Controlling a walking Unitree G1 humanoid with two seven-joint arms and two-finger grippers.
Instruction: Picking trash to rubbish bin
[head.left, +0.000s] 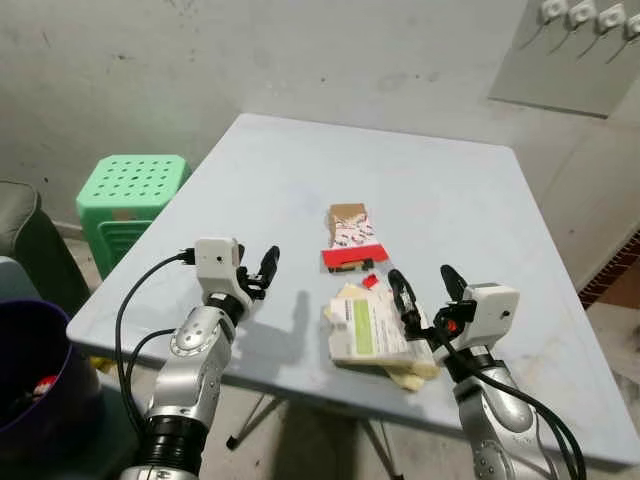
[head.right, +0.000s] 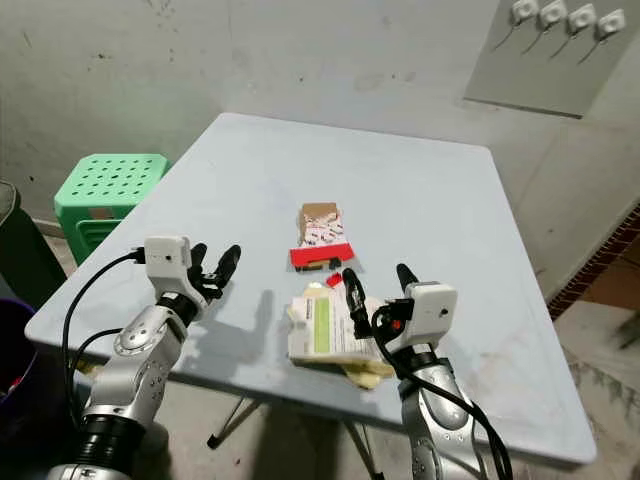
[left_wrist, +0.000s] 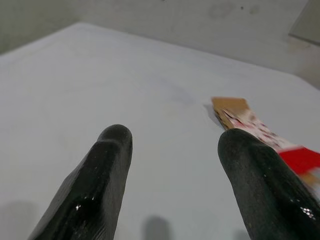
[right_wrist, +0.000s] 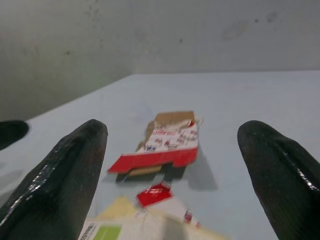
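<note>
With both the right gripper (head.left: 427, 283) and left gripper (head.left: 262, 266) released and holding nothing, the flat green-labelled packet (head.left: 372, 330) near the bench (head.left: 260, 190) edge could slide off if nudged before being pinched.

Head stereo downward — wrists low, forward

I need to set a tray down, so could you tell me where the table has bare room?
The table is bare across its far half beyond the torn box, and on the left by the left gripper. It is crowded near the right gripper, over the papers.
</note>
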